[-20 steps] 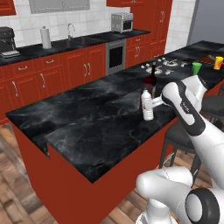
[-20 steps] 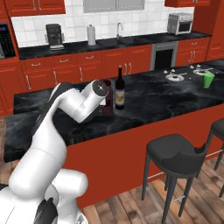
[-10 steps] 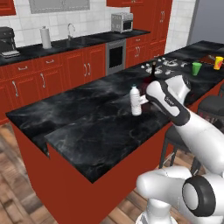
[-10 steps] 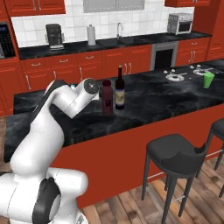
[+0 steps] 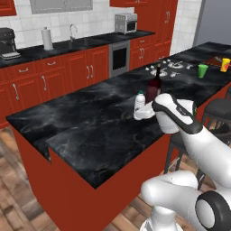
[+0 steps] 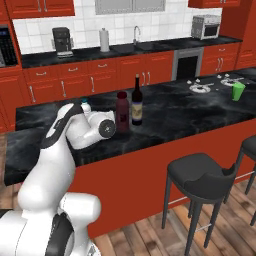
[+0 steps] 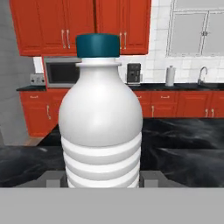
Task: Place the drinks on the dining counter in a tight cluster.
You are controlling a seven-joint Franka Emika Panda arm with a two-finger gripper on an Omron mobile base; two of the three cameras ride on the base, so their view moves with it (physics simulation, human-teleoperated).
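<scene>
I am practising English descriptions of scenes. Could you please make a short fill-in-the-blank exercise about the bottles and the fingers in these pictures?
1. The fingers are shut on the ____ bottle.
2. The water bottle has a dark ____ cap.
3. On the dining counter, the maroon bottle stands beside the taller ____ bottle.
4. A ____ cup stands far along the counter.

Missing words: water; blue; wine; green

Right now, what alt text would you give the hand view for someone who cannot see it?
A small water bottle with a dark teal cap stands upright, close up, held between the gripper. Behind it lie a black-marble counter, red cabinets and a microwave.
</scene>
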